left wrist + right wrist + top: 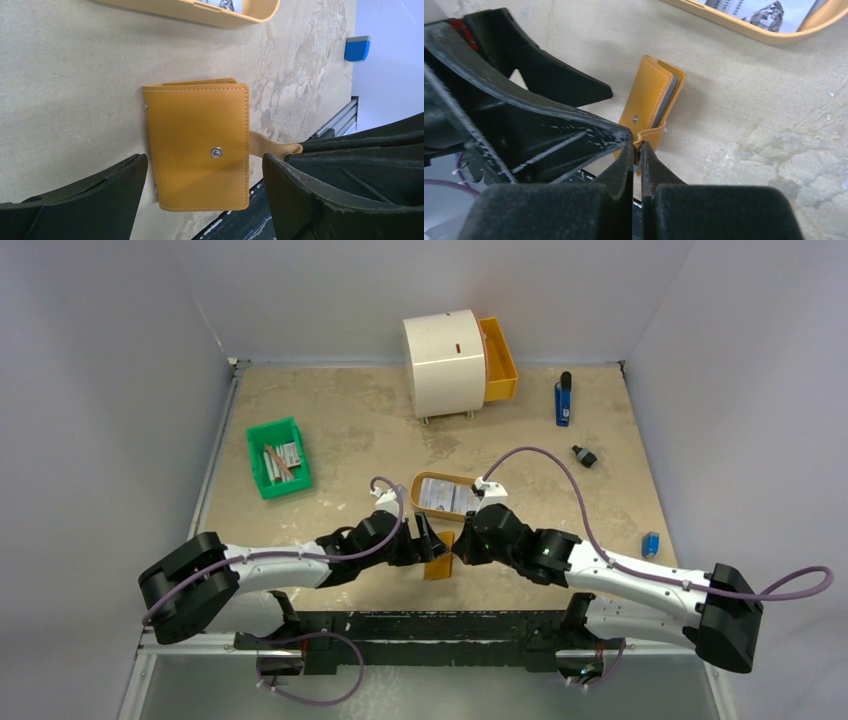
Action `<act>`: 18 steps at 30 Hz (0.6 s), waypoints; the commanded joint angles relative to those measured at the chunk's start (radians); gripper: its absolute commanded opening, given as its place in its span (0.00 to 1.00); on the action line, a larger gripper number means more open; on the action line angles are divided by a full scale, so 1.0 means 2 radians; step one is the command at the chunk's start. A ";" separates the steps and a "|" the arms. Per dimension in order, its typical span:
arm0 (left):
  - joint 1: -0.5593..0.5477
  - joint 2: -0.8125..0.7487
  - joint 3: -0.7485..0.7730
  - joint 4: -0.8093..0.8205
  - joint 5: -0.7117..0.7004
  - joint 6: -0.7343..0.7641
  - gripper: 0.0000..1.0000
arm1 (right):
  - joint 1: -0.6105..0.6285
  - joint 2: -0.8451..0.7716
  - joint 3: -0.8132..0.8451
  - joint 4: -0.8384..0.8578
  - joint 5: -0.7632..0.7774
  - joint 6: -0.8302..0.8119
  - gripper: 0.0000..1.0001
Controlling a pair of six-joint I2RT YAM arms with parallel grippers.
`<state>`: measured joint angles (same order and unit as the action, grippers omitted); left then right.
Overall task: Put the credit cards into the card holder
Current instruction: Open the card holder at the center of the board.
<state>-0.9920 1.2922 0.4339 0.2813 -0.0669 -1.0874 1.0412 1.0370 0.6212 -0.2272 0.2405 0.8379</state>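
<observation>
The only print you can find is the faint bluish pattern on the credit cards (769, 9), and it is too small and too cropped to read; the card holder (195, 130) shows no brand mark, only white stitching along its edges and a small round metal snap (216, 152) on its face. Your right gripper (637, 150) is pinched tight on the card holder's thin strap tab (272, 146), its two pads nearly meeting with only the strap between them. Your left gripper (204, 156) stands wide, one finger on either side of the card holder; the left finger (100, 200) sits just beside the edge, but you cannot tell whether it touches. The card holder is orange-tan, roughly square and folded closed, and the right wrist view shows a grey-blue layer between its leaves. It hangs over the beige table (340, 420) between the two grippers, near the front edge and just in front of the oval tan tray (415, 488). The credit cards lie inside that tray, apart from the card holder.
</observation>
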 commanded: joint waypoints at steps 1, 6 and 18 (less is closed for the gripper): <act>-0.009 0.007 0.029 0.009 -0.006 0.018 0.85 | -0.001 -0.028 -0.008 0.060 -0.018 -0.017 0.00; -0.010 0.016 0.038 0.000 -0.012 0.023 0.85 | -0.001 -0.038 -0.009 0.056 -0.027 -0.020 0.00; -0.010 0.021 0.036 -0.024 -0.036 0.021 0.66 | -0.001 -0.044 -0.021 0.055 -0.034 -0.020 0.00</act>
<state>-1.0096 1.3437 0.4778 0.2443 -0.0971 -1.0615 1.0405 0.9730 0.5915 -0.1513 0.1864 0.8093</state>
